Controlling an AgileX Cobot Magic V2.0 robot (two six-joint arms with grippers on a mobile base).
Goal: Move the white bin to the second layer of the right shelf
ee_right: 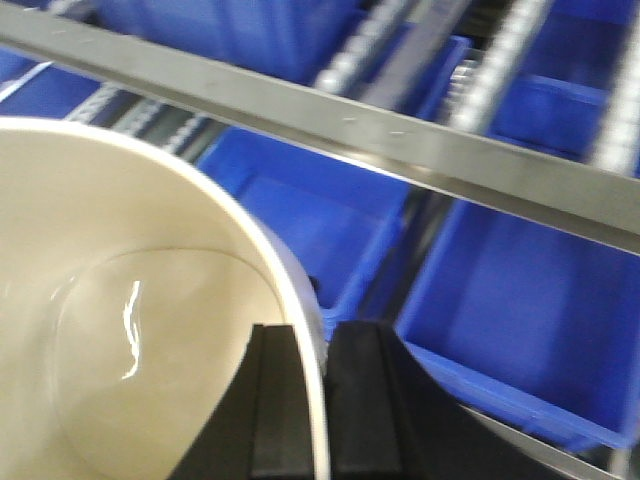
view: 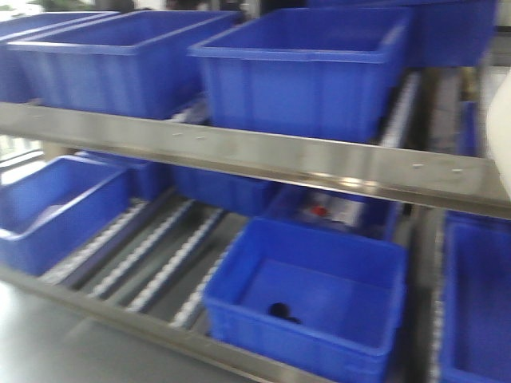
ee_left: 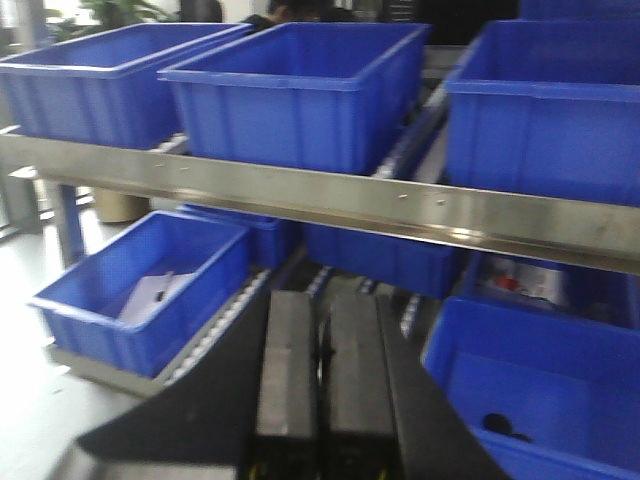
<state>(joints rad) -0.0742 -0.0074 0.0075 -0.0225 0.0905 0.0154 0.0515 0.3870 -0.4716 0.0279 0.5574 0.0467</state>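
The white bin fills the left of the right wrist view, seen from above into its glossy cream inside. My right gripper is shut on its rim, one finger inside the wall and one outside. In the front view only a pale sliver of the white bin shows at the right edge, level with the riveted steel front bar of the right shelf second layer. That bar crosses above and beyond the bin. My left gripper is shut and empty, in front of the rack.
Large blue crates stand on the roller level behind the bar. Below it run bare roller tracks and more blue crates: one holds a small dark object, another holds white paper. The shiny floor lies at the lower left.
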